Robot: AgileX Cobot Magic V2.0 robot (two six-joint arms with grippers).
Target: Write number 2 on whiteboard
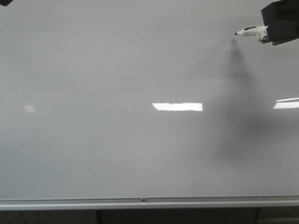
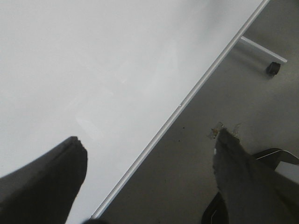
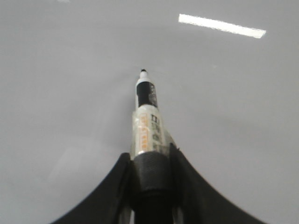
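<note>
marker poised at the board, not a stroke down yet

from the front, we have the whiteboard point(image 1: 117, 93) filling nearly everything, glossy, with light reflections across its middle and the silver strip point(image 1: 140, 203) along its lower edge. up in the far right corner our right tool point(image 1: 268, 32) comes in from the side, clamped on a marker point(image 1: 250, 31). the marker lies roughly level here, long axis running right to left, black tip pointing left toward the middle of the board. its shadow point(image 1: 236, 56) falls just below the tip, so we judge the tip is close to the surface; touching or not, we cannot tell. no number 2 anywhere: the board reads blank, the writing not begun.

over to the left wrist: our left tool point(image 2: 149, 163) has its fingers point(image 2: 51, 182) spread wide with nothing between them. below it we see the board's edge strip point(image 2: 187, 98) and the floor point(image 2: 233, 93) beyond, so we reckon this arm is parked off to the side, out of the writing arm's way.

the right wrist gives the best look. both fingers point(image 3: 117, 186) pinch the marker's barrel point(image 3: 148, 135) at its rear end, leaving the front free, which we take as room for the tip point(image 3: 143, 71) to reach the board first. the long axis runs straight out from the tool, tip leading toward the board.
</note>
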